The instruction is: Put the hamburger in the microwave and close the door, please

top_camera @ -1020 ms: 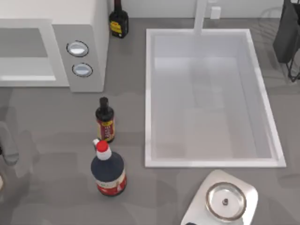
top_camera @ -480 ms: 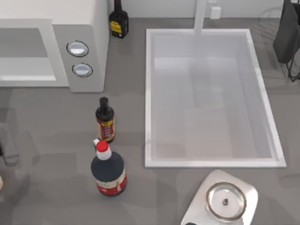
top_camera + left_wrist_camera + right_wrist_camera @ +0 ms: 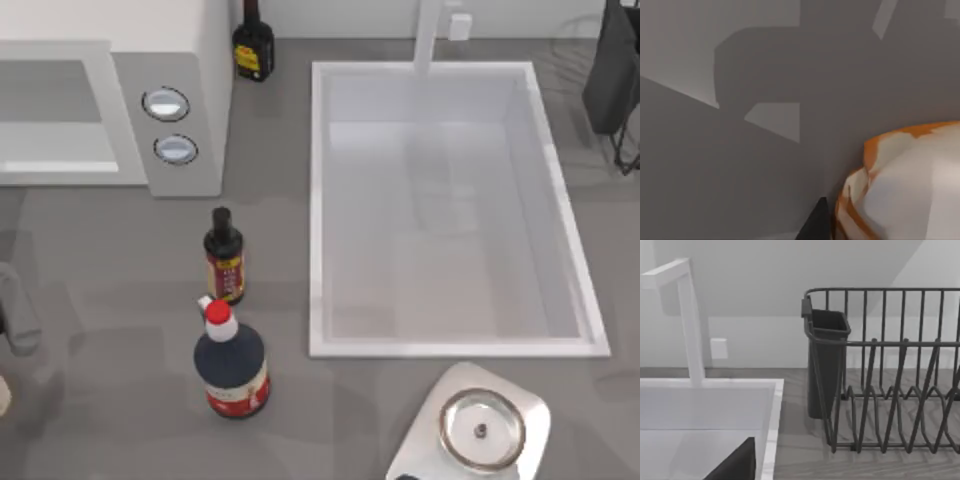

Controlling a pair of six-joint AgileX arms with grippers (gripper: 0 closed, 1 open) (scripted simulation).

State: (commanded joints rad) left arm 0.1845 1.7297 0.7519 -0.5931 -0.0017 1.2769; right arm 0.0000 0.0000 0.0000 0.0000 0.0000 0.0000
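Hamburger (image 3: 905, 185) looms beside the left wrist camera; overhead, microwave (image 3: 170, 90) stands open; finger state unclear.

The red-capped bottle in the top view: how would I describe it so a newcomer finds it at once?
Start at the white sink and look to the counter on its left, below the microwave. Two dark bottles stand there; take the one nearer the bottom edge, the red-capped bottle. It is the squat, round one, unlike the slim black-capped bottle above it.
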